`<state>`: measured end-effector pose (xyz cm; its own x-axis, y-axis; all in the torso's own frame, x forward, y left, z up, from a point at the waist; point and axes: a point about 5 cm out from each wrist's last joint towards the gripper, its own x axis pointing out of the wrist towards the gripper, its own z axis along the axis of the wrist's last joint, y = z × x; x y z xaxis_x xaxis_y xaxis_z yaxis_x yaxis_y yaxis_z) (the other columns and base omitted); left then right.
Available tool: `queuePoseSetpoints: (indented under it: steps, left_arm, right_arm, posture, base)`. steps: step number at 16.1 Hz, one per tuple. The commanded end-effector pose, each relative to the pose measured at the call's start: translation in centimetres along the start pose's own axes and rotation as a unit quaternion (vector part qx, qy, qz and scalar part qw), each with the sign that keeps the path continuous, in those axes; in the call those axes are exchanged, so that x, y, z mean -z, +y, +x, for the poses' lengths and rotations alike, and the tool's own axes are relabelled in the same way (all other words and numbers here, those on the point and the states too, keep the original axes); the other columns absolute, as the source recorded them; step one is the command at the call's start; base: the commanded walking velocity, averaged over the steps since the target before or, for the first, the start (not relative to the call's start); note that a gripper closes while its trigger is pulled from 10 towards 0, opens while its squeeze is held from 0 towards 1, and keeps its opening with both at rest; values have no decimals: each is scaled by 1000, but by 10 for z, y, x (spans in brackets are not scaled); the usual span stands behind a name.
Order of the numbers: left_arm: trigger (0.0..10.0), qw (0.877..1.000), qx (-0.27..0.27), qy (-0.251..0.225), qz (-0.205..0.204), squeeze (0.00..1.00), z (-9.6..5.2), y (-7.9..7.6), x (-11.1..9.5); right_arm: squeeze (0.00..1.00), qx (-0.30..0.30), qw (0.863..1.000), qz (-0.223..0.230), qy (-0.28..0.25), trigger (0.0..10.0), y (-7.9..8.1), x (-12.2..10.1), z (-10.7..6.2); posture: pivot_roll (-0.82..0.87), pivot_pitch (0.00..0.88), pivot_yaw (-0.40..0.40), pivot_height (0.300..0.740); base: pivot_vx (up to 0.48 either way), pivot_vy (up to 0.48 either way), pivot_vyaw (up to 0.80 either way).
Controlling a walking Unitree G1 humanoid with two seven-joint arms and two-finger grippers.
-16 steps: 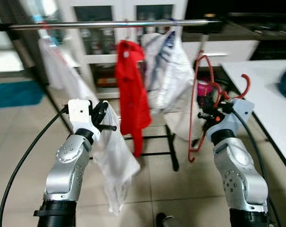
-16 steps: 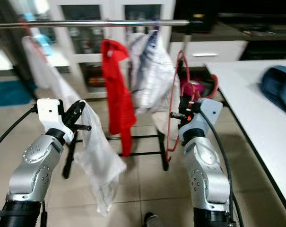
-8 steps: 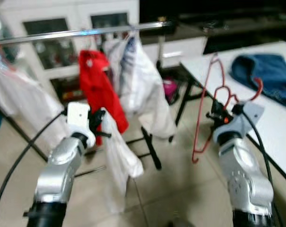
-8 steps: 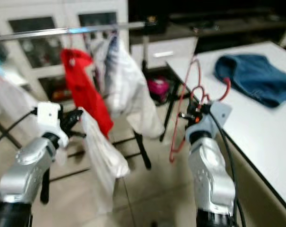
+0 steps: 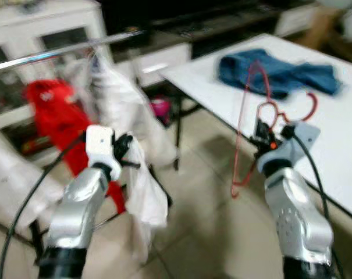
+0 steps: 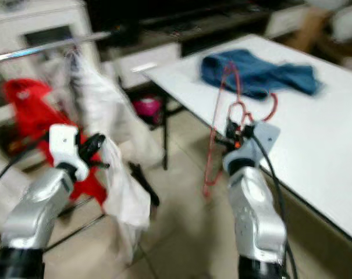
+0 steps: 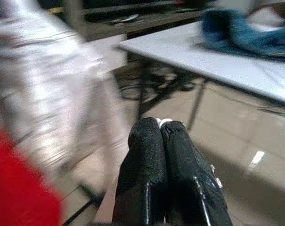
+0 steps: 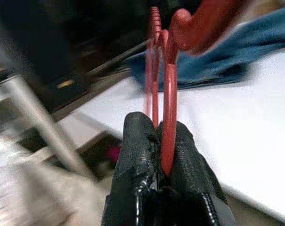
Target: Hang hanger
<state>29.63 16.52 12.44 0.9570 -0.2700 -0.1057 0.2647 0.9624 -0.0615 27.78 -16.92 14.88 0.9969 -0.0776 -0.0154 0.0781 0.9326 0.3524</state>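
Since a second ago the whole view has swung to the right: the rail and its hung clothes now sit far left, and the white surface with the blue garment has come in on the right; that is the camera turning, with the red hanger still gripped by the right claw.

The hanger is held in the air between rail and surface, its long axis near upright, hook up and curling right toward the surface. The right claw is closed on its neck. The left claw is pinched shut on a white garment.

The likely trouble: facing away from the rail, the dangling hanger could snag the surface edge or swing and twist in the grip.
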Motion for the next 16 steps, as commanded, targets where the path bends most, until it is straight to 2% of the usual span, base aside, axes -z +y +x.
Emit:
queuePoseSetpoints:
  steps: [1, 3, 6, 10, 13, 16]
  left_arm:
    - [10000, 1000, -2, -9, 13, 0, 0, 4, -7]
    - [10000, 1000, 2, -2, 22, 0, -1, 3, -4]
    - [10000, 999, 12, -11, 36, 0, 6, 2, -14]
    - [10000, 999, 15, -4, 47, 0, 0, 0, -10]
    - [10000, 999, 18, -7, 42, 0, 1, 2, -13]
    - [10000, 998, 25, -1, 50, 0, 3, 1, -9]
  right_arm:
    - [0, -6, 1000, -2, -3, 10000, 2, -4, -2]
    - [0, -5, 1000, -12, 11, 10000, -3, 1, -5]
    - [0, 5, 1000, -27, 10, 10000, -4, 0, -3]
    - [0, 11, 998, -50, 33, 10000, -9, 9, -4]
    - [0, 13, 997, -61, 42, 10000, -5, 10, -2]
    - [0, 32, 996, -67, 42, 10000, -13, 12, -5]
  posture:
    - [-63, 0, 60, 740]
    - [-63, 0, 77, 740]
    - [-51, 0, 62, 740]
    - [-40, 0, 59, 740]
    - [-45, 0, 51, 740]
    - [-55, 0, 73, 740]
  base:
    - [0, 0, -800]
    - [0, 0, -800]
    - [0, 0, -800]
    - [0, 0, -800]
    - [0, 0, 0]
    - [0, 326, -800]
